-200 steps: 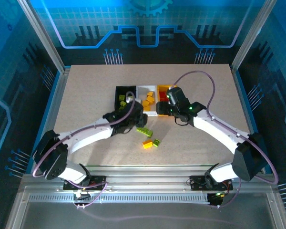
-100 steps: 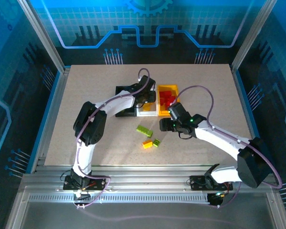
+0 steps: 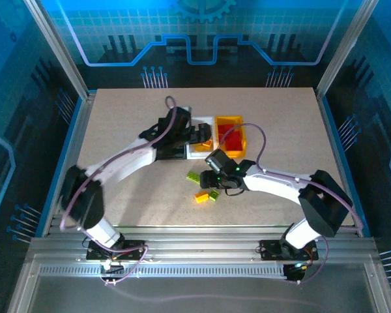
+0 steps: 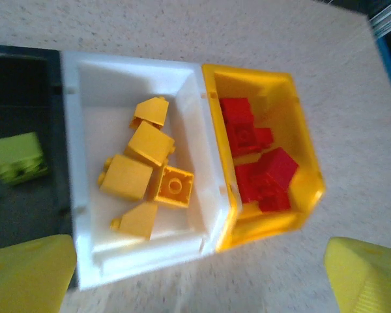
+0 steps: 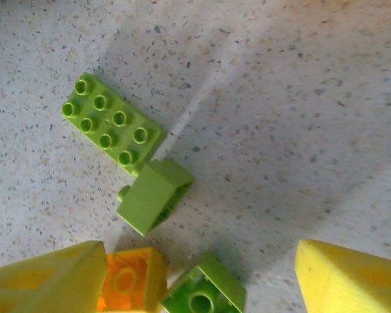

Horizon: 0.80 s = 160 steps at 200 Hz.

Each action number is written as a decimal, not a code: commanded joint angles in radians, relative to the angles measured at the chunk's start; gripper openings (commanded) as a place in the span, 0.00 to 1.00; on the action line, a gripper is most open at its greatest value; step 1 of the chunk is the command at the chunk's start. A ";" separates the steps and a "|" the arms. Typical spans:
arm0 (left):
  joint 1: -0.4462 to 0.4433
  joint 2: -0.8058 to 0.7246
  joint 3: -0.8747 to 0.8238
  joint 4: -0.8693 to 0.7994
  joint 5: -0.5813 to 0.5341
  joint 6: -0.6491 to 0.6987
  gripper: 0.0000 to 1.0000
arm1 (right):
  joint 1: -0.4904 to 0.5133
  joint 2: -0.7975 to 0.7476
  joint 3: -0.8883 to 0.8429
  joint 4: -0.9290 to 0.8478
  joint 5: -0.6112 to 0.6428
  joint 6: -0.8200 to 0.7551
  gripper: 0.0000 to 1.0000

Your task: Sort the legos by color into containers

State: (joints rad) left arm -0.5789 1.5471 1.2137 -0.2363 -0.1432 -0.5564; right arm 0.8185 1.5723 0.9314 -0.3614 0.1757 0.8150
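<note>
Jaws of left gripper just sprung wide, empty, above white bin; yellow-orange legos inside, drop judged done. Right gripper, parted and empty, now hangs over loose legos on table.

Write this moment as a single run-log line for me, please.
left gripper: open, above white bin | right gripper: open, above table | loose: three green bricks, one orange brick | held: nothing
</note>
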 commanded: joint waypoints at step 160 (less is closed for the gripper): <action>-0.003 -0.511 -0.646 -0.048 -0.108 -0.180 0.99 | -0.009 0.072 0.206 -0.092 0.014 -0.103 0.23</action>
State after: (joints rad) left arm -0.5797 1.0950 0.6106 -0.2432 -0.2218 -0.7067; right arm 0.8234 1.7073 1.0512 -0.3977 0.1783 0.8276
